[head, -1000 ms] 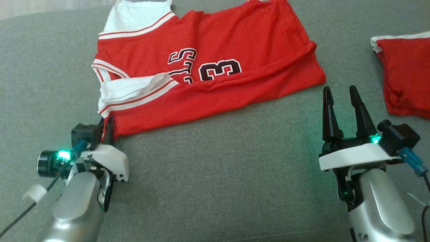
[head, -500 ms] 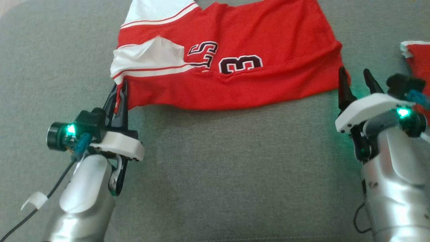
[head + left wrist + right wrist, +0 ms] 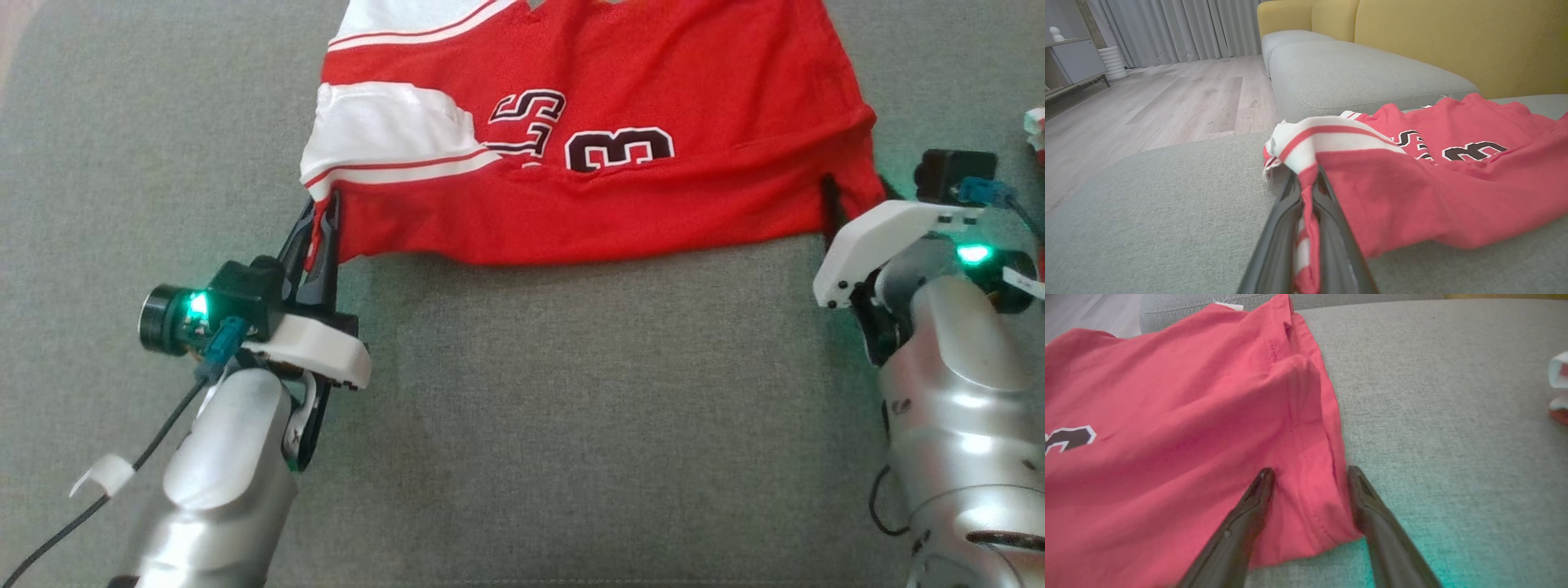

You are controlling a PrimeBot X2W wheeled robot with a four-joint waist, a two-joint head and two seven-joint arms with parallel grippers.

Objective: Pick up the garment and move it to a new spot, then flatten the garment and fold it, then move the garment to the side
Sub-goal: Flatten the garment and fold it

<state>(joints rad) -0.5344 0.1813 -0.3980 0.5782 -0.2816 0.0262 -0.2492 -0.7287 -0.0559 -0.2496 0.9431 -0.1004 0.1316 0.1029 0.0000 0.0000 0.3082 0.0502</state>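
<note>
A grey sofa cushion point(image 3: 531, 425) was seen under everything, with a yellow backrest point(image 3: 1453, 41) and a wooden floor point(image 3: 1180, 102) beyond it. The red garment point(image 3: 653, 204), trimmed in white and marked with a dark numeral, was laid across the far middle of the cushion, creased along its near part. The left hand point(image 3: 321, 214) was clamped tight on the garment's near-left corner, just below the white striped trim, the cloth being pinched between its dark fingers point(image 3: 1274, 245). The right hand point(image 3: 1308, 473) was held wide at the near-right corner, one finger laid on the red cloth and the other set just beside the hem, with nothing gripped. A small red and white cloth point(image 3: 1559, 388) was seen at the far right, well apart from the garment.
</note>
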